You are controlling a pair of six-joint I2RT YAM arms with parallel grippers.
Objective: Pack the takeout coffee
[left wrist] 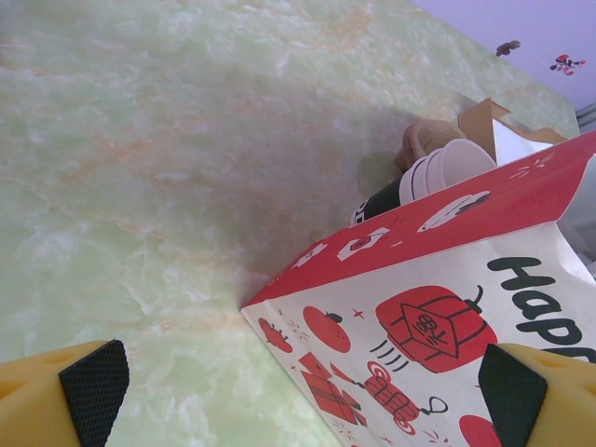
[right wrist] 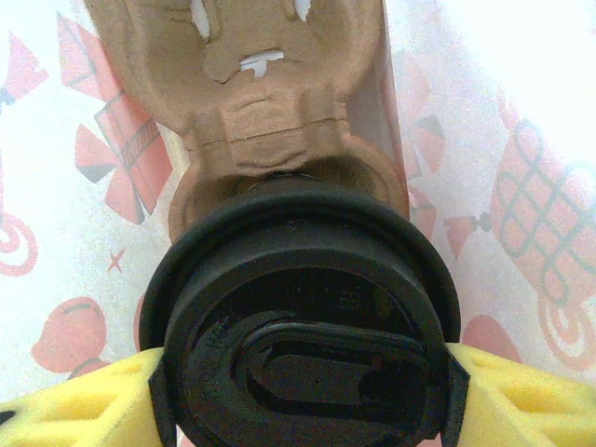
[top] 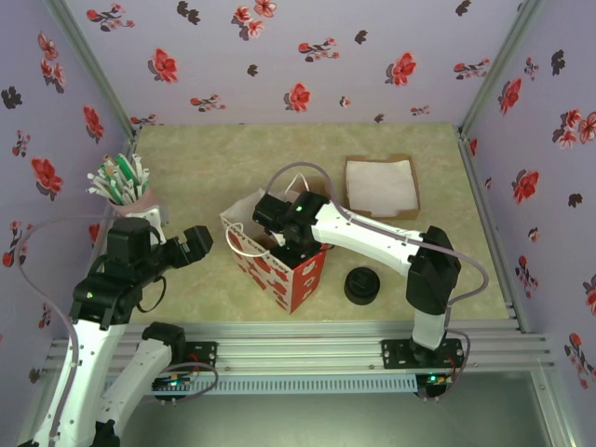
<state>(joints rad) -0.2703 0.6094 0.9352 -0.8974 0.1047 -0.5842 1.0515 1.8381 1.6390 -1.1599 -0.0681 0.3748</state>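
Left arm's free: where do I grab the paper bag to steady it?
Probably pinch the top edge of the paper bag on its left wall, coming from the left with the open left gripper. It stands upright, that wide wall faces the gripper, and the right gripper holds the takeout coffee in the mouth.

**Twin arms, white and black**
White shells and black joints clad the left arm (top: 86, 349) and right arm (top: 372, 237); thin grey cables (top: 300, 166) trail behind the left pincer (left wrist: 303, 396) and right pincer (right wrist: 298, 410), both with yellow fingers (left wrist: 33, 400), the left's faced with black pads (left wrist: 95, 389).
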